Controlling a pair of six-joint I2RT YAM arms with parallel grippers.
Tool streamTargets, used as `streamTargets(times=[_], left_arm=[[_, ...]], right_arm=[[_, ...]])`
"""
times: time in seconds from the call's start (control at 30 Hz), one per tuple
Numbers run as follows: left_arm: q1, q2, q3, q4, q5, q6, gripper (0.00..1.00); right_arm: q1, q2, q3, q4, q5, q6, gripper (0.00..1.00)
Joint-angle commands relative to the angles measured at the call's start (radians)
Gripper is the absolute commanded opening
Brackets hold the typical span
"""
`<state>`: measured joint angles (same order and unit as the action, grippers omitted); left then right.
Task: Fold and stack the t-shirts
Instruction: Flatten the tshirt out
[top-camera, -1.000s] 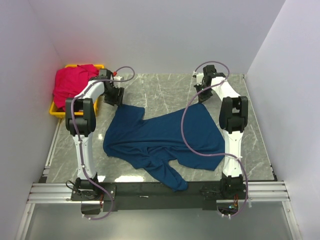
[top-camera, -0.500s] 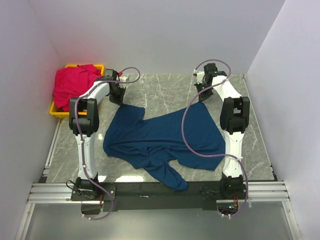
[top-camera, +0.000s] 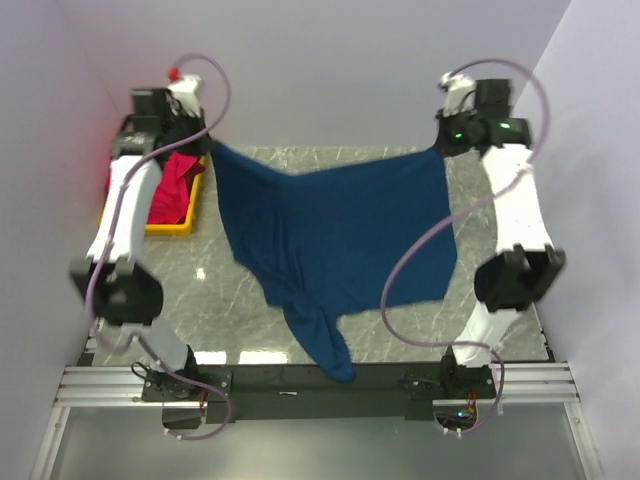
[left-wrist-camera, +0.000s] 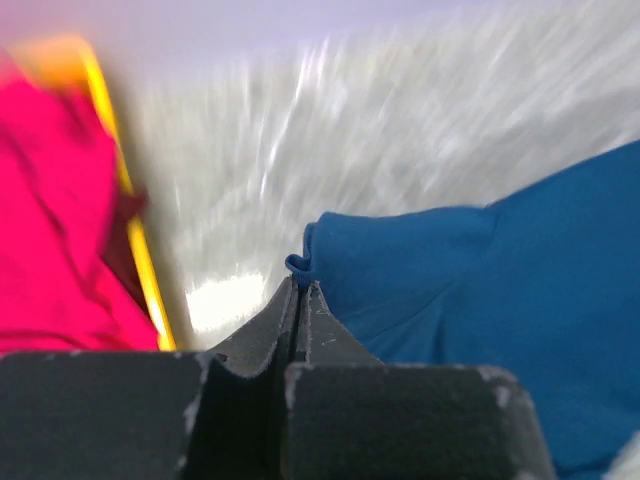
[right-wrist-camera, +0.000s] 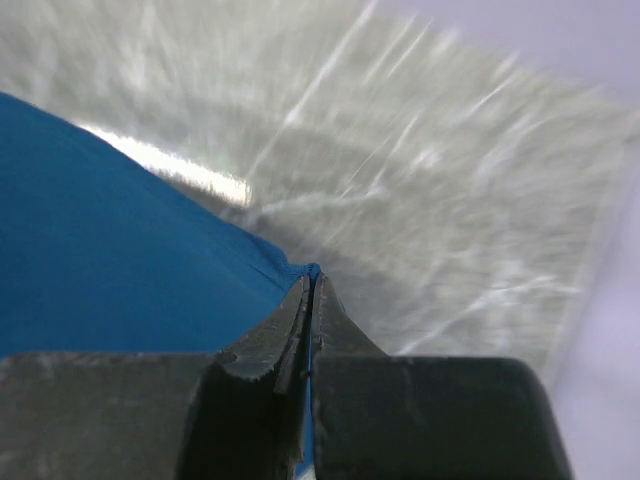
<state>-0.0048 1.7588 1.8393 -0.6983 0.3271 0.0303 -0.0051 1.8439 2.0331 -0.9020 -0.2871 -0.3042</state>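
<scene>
Both arms have swung up high, left claw (top-camera: 207, 149) and right claw (top-camera: 438, 150) each pinched shut on a corner of the navy t-shirt (top-camera: 330, 215), spread above the table (top-camera: 225, 305). Wrist views alone show the closed jaws.

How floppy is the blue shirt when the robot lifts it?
Very floppy, probably: the blue shirt sags between the left gripper and right gripper, and its bottom bunches into a tail. Likely light, since two corner pinches hold it up. It may swing if moved fast.
</scene>
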Motion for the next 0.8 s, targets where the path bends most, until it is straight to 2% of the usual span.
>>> streamTargets(times=[0.0, 0.17, 0.37, 0.43, 0.57, 0.77], left_arm=[[0.0, -0.197, 0.026, 0.086, 0.084, -0.081, 0.0], [0.002, -0.392, 0.018, 0.151, 0.093, -0.142, 0.0], [0.002, -0.704, -0.023, 0.236, 0.027, -0.178, 0.0], [0.002, -0.766, -0.044, 0.24, -0.009, -0.182, 0.0], [0.002, -0.93, -0.066, 0.256, -0.092, -0.167, 0.0], [0.002, -0.972, 0.064, 0.227, -0.164, -0.142, 0.0]], right_arm=[[-0.038, -0.178, -0.014, 0.063, -0.044, 0.031, 0.0], [-0.068, -0.451, -0.088, 0.167, -0.029, 0.069, 0.0], [-0.076, -0.791, -0.223, 0.333, 0.046, 0.076, 0.0], [-0.076, -0.903, -0.266, 0.385, 0.071, 0.074, 0.0], [-0.076, -1.046, -0.284, 0.443, 0.137, 0.066, 0.0], [-0.076, -1.121, -0.197, 0.479, 0.195, 0.048, 0.0]])
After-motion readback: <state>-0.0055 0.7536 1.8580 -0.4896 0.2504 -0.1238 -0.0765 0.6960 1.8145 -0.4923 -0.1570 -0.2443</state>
